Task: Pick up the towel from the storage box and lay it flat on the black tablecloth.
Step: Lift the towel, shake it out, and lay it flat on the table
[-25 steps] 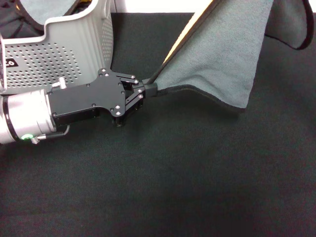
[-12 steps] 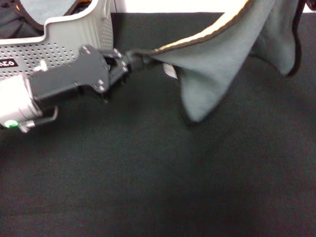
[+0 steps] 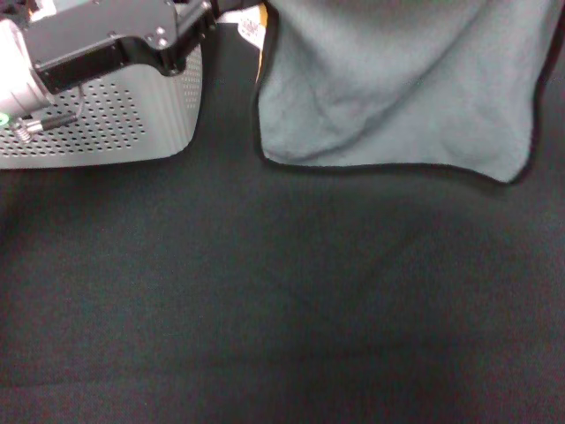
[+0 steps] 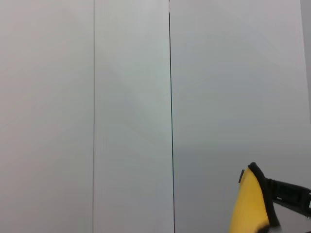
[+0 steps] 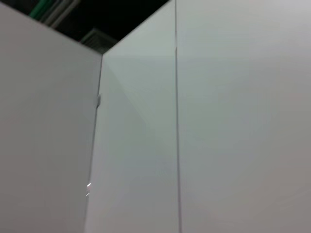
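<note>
The towel [image 3: 397,88] hangs spread like a curtain at the top of the head view, grey-teal side facing me. Its black-edged lower hem is just above or touching the black tablecloth [image 3: 282,309]; I cannot tell which. My left gripper [image 3: 212,11] is high at the top left, above the storage box [image 3: 106,124], shut on the towel's upper left corner beside the small white tag [image 3: 252,26]. In the left wrist view the towel's yellow, black-edged corner [image 4: 250,204] shows against a white wall. The towel's upper right part runs out of view. My right gripper shows at the right edge of the left wrist view.
The light grey perforated box stands at the back left of the cloth. Black cloth fills the whole near half of the head view. Both wrist views face white wall panels [image 5: 194,145].
My left gripper has risen and moved back to the left with the towel corner. The towel, bunched and twisted before, now hangs spread wide with its hem level.
</note>
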`<act>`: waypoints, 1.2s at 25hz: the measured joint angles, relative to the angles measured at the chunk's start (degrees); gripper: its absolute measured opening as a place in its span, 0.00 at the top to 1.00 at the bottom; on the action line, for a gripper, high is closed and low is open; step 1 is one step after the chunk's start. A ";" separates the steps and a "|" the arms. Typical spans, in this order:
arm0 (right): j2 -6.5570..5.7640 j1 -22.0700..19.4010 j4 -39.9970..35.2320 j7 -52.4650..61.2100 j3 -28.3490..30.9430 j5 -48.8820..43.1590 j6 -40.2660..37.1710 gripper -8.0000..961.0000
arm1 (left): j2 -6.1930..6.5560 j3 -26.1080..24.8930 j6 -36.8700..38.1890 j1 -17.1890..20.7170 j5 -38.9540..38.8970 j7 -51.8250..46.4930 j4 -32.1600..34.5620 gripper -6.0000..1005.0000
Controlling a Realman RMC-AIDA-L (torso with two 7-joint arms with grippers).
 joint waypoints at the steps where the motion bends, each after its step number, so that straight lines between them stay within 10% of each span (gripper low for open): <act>1: -0.06 0.02 0.58 0.75 0.05 -1.19 -0.34 0.95 | 0.01 -0.01 -0.08 -0.16 0.69 -0.07 -0.01 0.97; 11: 3.04 -10.43 -0.12 4.33 -0.15 -16.20 -12.04 0.95 | -0.09 0.25 16.12 9.44 5.87 7.66 0.28 0.97; 16: 3.10 -15.03 -7.46 9.72 -0.14 -16.34 -17.10 0.95 | 2.41 0.38 24.16 14.12 1.58 7.98 3.48 0.97; 30: 3.18 -12.16 -4.06 12.53 -0.09 -16.39 -17.80 0.94 | 3.16 1.45 24.75 13.45 -1.15 2.17 6.96 0.98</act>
